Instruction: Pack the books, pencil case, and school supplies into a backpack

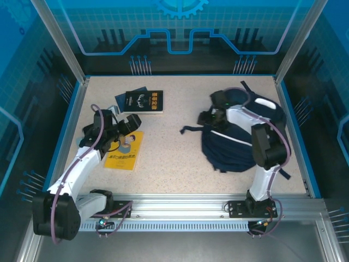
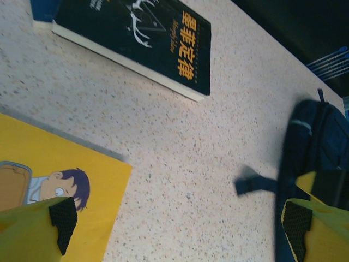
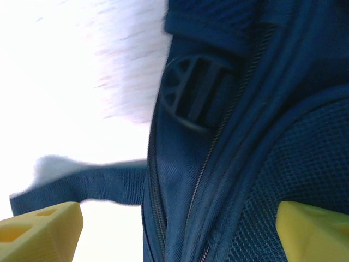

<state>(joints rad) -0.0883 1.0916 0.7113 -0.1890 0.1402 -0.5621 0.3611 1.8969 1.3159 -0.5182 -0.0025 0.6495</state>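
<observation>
Both spread wide: your left gripper [image 2: 180, 221] over the thin yellow book [image 2: 54, 158], right gripper [image 3: 182, 232] at the floppy backpack [image 3: 262, 142]. I'd pinch its zipper seam [image 3: 206, 164].

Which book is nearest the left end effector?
The yellow book, right by the left end effector; the black book and blue book lie farther back.
</observation>
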